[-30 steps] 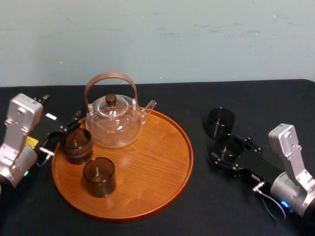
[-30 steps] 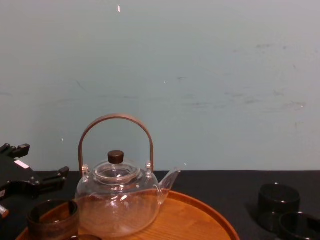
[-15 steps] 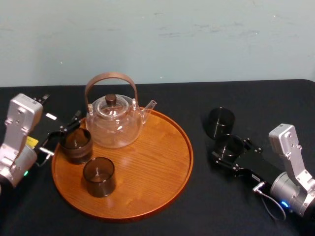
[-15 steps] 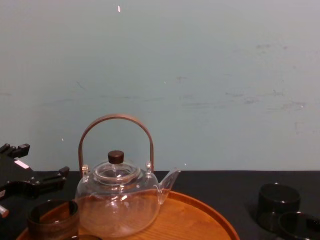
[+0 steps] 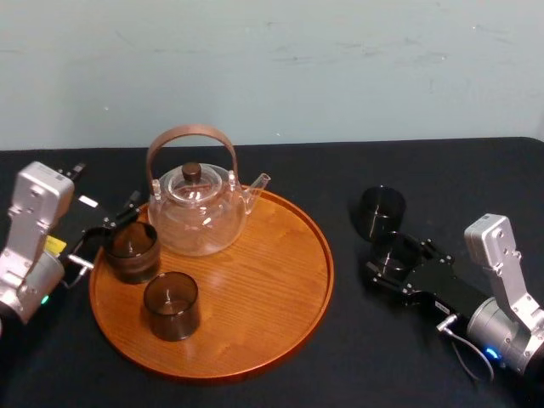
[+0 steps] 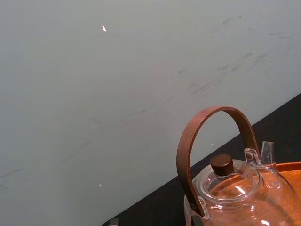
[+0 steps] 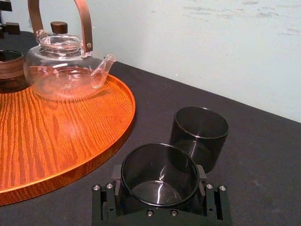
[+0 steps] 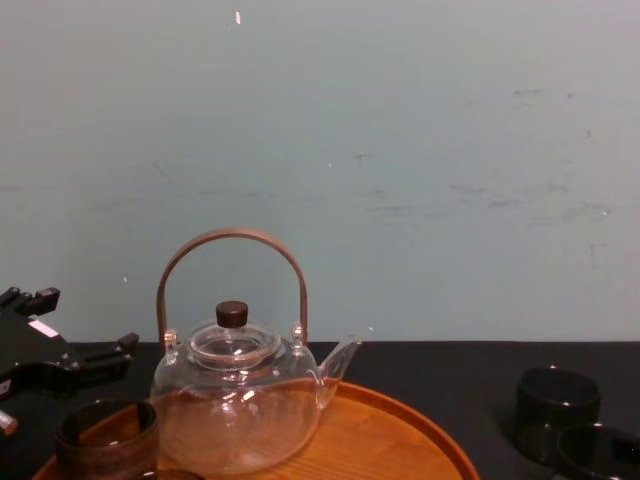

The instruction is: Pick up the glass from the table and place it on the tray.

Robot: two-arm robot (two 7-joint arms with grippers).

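Note:
Two dark smoked glasses stand on the black table right of the tray. The nearer glass (image 5: 398, 252) (image 7: 160, 175) sits between the fingers of my right gripper (image 5: 393, 265) (image 7: 160, 190), which hug it on both sides. The farther glass (image 5: 380, 211) (image 7: 199, 134) stands free just behind it. The round orange-brown wooden tray (image 5: 272, 280) (image 7: 56, 136) holds a clear glass teapot (image 5: 196, 212) and two more dark glasses (image 5: 130, 250) (image 5: 171, 304). My left gripper (image 5: 106, 231) (image 8: 60, 365) is open at the tray's left edge, beside the glass there.
The teapot (image 6: 235, 188) (image 8: 235, 400) has a tall brown arched handle and its spout points to the right. The right half of the tray is bare wood. A pale wall rises behind the table's far edge.
The right gripper and the glass between its fingers have shifted only very slightly. The left arm and the things on the tray have not moved.

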